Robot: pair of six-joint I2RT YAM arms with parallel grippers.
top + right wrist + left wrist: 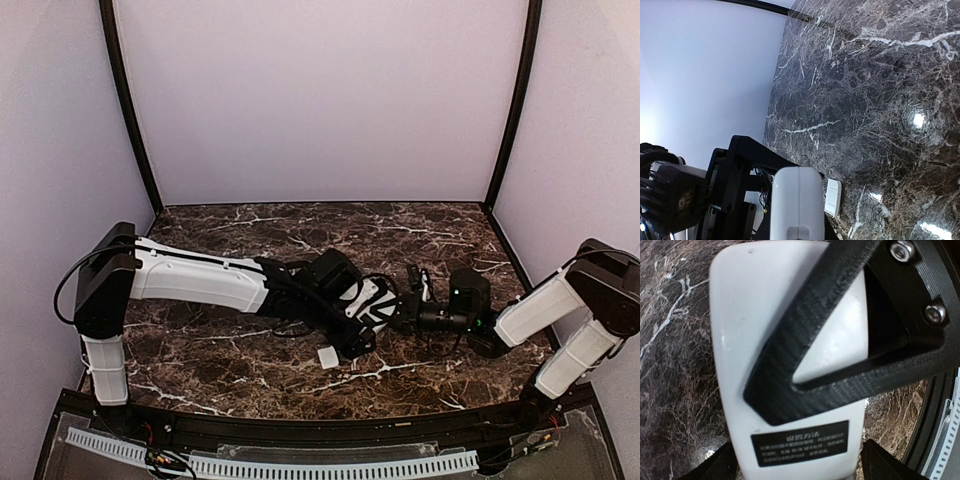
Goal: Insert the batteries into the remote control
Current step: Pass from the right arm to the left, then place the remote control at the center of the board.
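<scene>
Remote control [740, 340] sits white back up directly under the left wrist camera, with a black label [799, 444] at the end nearest the lens; the print is too small to read. One finger [797, 340] of the right gripper [410, 300] lies flat across that back. In the right wrist view the remote [795, 200] projects straight out ahead of the camera, so this gripper is clamped on the remote across its thickness; the opposing finger is hidden. Left gripper [799, 469] is closed on the remote: its fingertips [715, 467] press in, one on either side of the labelled end, pinching it. Cannot tell whether the remote touches the table. A small white flat piece [328, 357] lies on the surface near the left gripper, on the side toward the arm bases, and just beside the remote's end in the right wrist view [832, 197]. Tabletop [250, 225] is dark brown marble pattern with white veins, glossy, with glare spots [917, 119]. The enclosure has plain pale lilac wall panels [320, 100] on three sides and black corner posts [128, 110]. A black rail and a white slotted strip [300, 465] run along the near edge.
</scene>
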